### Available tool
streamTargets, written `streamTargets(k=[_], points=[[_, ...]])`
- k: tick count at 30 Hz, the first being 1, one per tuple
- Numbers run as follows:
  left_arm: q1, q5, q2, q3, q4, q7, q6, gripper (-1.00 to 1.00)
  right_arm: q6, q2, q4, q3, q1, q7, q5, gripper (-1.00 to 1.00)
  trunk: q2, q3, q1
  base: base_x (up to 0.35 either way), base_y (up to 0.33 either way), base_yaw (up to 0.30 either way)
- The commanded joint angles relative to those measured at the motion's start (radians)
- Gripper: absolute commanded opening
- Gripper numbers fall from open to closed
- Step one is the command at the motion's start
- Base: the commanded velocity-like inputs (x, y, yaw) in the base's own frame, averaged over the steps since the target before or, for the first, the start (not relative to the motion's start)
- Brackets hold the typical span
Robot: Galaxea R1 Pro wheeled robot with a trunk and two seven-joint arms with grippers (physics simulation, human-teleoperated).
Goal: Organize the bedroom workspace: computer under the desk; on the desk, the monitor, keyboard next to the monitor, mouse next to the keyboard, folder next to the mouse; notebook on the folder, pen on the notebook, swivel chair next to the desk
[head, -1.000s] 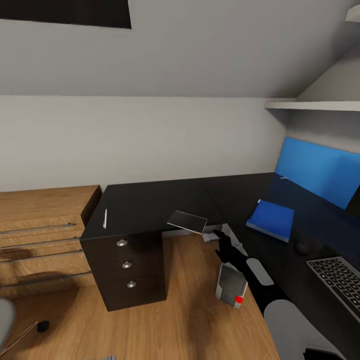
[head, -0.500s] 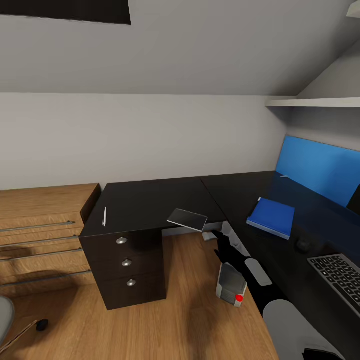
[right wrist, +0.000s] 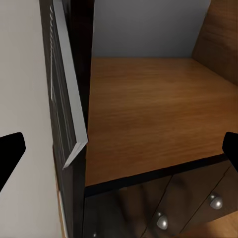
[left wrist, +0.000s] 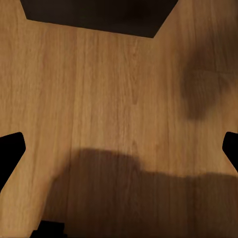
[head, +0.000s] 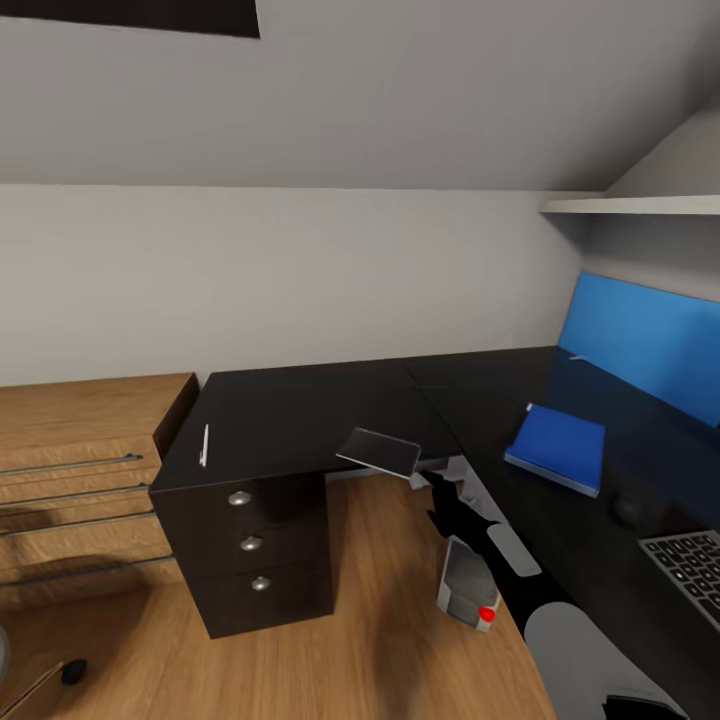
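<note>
Notebook (head: 378, 451): overhangs the worktop (head: 300, 410) edge, just beyond the right pincer (head: 437, 487), long axis left-right; pincer spread, unladen.

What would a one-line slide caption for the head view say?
Notebook overhanging the black desk's edge, pen by the drawers, folder on the right wing.

The left wrist camera looks down on a wooden floor (left wrist: 114, 99) with lengthwise grain. A broad dark shadow (left wrist: 139, 198) lies across it, a fainter patch beside it. A black shape (left wrist: 99, 15) edges the frame. The left gripper (left wrist: 119, 148) jaws stand wide apart, black fingertips (left wrist: 10, 151) at either side.
</note>
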Motion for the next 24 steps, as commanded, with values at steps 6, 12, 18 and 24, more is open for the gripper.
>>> streamTargets(k=[6, 12, 18, 24], points=[[0.0, 0.009, 0.001, -0.005, -0.001, 0.008, 0.0, 1.0, 0.007, 0.002, 0.006, -0.008, -0.001, 0.0, -0.001, 1.0, 0.0, -0.001, 0.0, 0.099, 0.016, 0.0], [0.0, 0.008, 0.001, -0.007, 0.001, 0.008, -0.001, 1.0, 0.007, 0.002, 0.006, -0.005, -0.001, -0.001, -0.001, 1.0, 0.0, -0.001, 0.0, 0.144, 0.019, 0.0], [0.0, 0.008, 0.001, -0.007, 0.003, 0.008, -0.001, 1.0, 0.007, 0.005, 0.007, 0.032, -0.001, 0.0, -0.001, 1.0, 0.0, -0.001, 0.0, 0.032, 0.028, 0.0], [0.0, 0.009, 0.001, -0.007, 0.003, 0.008, -0.001, 1.0, 0.007, 0.005, 0.005, 0.068, -0.001, 0.001, -0.001, 1.0, 0.0, -0.001, 0.0, 0.106, 0.175, 0.0]])
